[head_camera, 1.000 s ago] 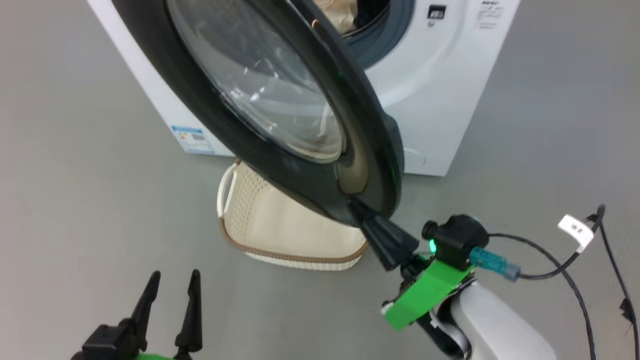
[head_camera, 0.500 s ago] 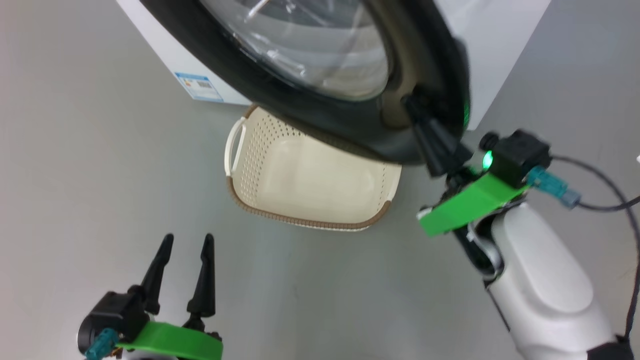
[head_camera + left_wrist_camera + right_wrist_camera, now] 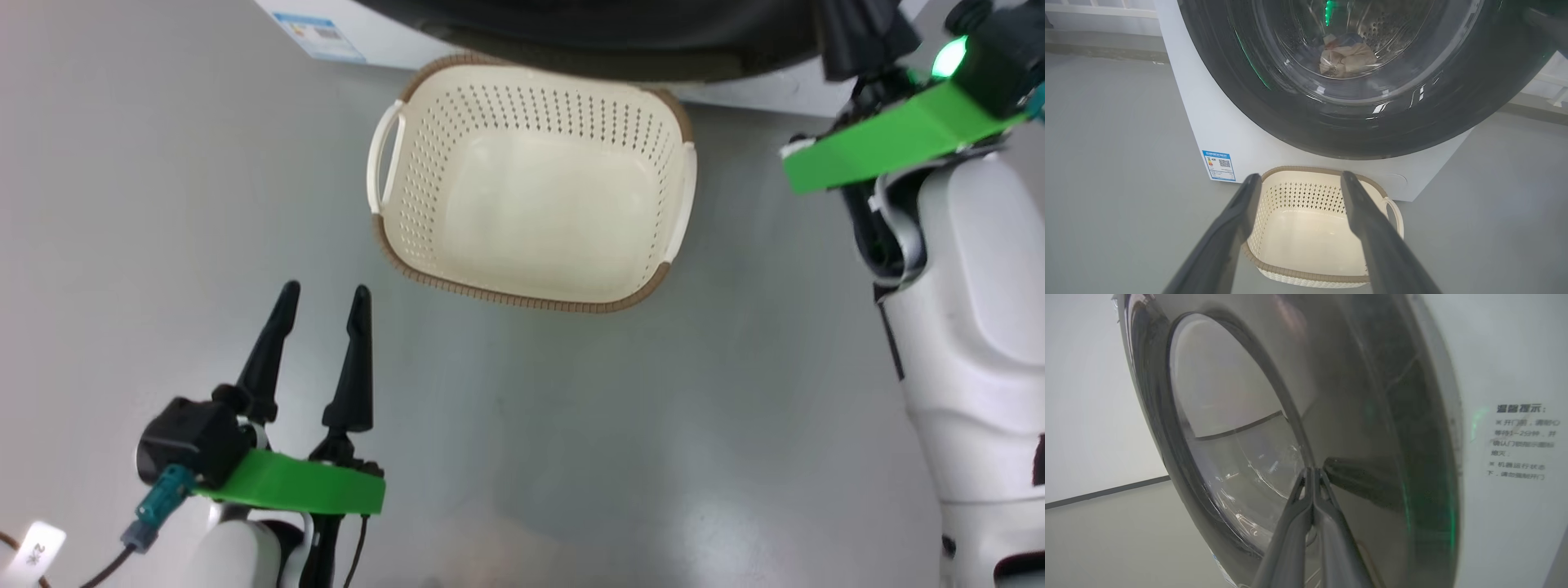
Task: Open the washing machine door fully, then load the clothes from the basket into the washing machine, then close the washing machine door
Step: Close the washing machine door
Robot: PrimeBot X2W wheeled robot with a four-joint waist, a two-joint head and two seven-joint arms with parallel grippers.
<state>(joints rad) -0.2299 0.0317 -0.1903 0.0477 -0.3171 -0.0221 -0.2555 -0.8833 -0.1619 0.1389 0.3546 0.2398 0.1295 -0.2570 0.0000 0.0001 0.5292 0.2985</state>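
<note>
Washing machine door point(image 3: 1359, 126) stands partly open, out from the front of the washing machine point(image 3: 1186, 98). Through the glass, the clothes point(image 3: 1346, 59) are bunched at the bottom of the drum, a cream-beige piece on top with a bit of blue behind it.

Right gripper point(image 3: 1312, 470) has its jaws pressed tight together with nothing between them, tips up against the door right where the black rim meets the glass.

Left gripper point(image 3: 324, 288) hangs over the grey floor point(image 3: 122, 204) with jaws spread wide, gripping nothing, pointing at the basket point(image 3: 522, 302). The basket stands on the floor just in front of the machine's bottom edge, under the door, near the blue label sticker point(image 3: 1219, 165), its bare bottom showing.
</note>
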